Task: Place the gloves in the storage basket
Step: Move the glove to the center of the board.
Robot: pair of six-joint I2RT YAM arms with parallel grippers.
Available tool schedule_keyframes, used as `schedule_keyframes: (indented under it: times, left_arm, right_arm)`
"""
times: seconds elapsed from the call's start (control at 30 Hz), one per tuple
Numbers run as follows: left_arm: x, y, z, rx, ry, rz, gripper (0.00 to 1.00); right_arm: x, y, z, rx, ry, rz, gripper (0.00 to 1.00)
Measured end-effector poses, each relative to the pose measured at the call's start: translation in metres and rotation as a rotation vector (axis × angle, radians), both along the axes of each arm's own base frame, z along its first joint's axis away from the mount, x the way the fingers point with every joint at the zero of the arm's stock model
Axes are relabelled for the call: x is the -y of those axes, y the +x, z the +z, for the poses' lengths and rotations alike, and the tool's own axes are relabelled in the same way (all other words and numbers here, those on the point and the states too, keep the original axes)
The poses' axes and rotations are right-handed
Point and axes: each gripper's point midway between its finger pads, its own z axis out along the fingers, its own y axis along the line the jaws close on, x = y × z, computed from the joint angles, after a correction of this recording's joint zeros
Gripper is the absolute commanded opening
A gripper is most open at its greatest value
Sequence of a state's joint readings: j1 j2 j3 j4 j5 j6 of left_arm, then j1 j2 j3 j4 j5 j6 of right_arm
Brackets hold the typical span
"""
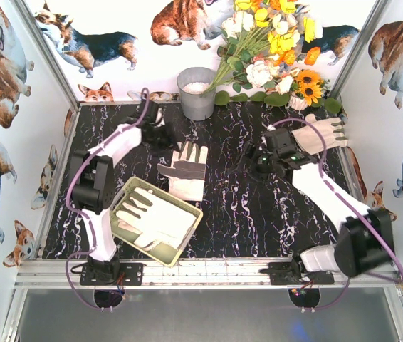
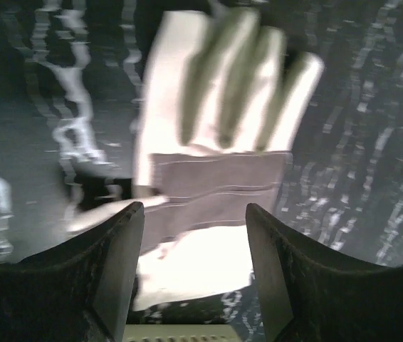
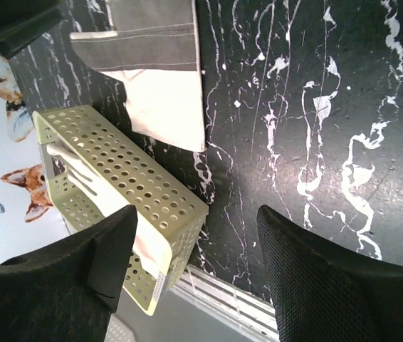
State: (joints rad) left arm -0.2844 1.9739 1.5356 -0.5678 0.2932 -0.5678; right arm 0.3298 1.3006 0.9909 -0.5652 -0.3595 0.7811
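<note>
Progress, partway: you had a basketed glove [image 1: 160,217] lying in the storage basket [image 1: 124,201]. A central glove [image 1: 185,169] lay on the table [image 1: 258,214] just beyond the basket, and a far-right glove [image 1: 320,134] remained well apart. Your left gripper [image 2: 194,214] hovered over the central glove, and your right gripper [image 3: 198,221] held nothing, both with jaws apart.

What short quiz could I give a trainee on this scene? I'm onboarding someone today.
1. True or false: the storage basket already holds at least one glove.
2. How many gloves lie on the table outside it?
3. The left hand and right hand are: A both open and empty; B both gripping gloves; C one gripping a bucket.
Key: 1 true. 2 two: the middle glove and the right-rear glove. 3 A.
</note>
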Motion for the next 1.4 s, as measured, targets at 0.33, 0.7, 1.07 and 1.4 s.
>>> schedule_keyframes:
  times: [0.33,0.7,1.07,1.4]
  left_arm:
    - [-0.045,-0.013,-0.055,-0.127,0.121,-0.064,0.52]
    - [-0.031,-0.014,-0.065,-0.14,0.061,-0.14,0.35]
    - [0.005,-0.031,-0.066,-0.132,-0.06,-0.176,0.29]
    - [0.057,-0.054,-0.065,-0.14,-0.135,-0.209,0.24]
  right_arm:
    - [-0.043,0.014,-0.066,-0.266,0.048,0.046,0.59]
    - [-0.085,0.053,-0.089,-0.289,0.075,0.102,0.51]
    - [-0.071,0.059,-0.111,-0.304,0.016,0.118,0.45]
    - [-0.039,0.045,-0.134,-0.359,-0.075,0.107,0.35]
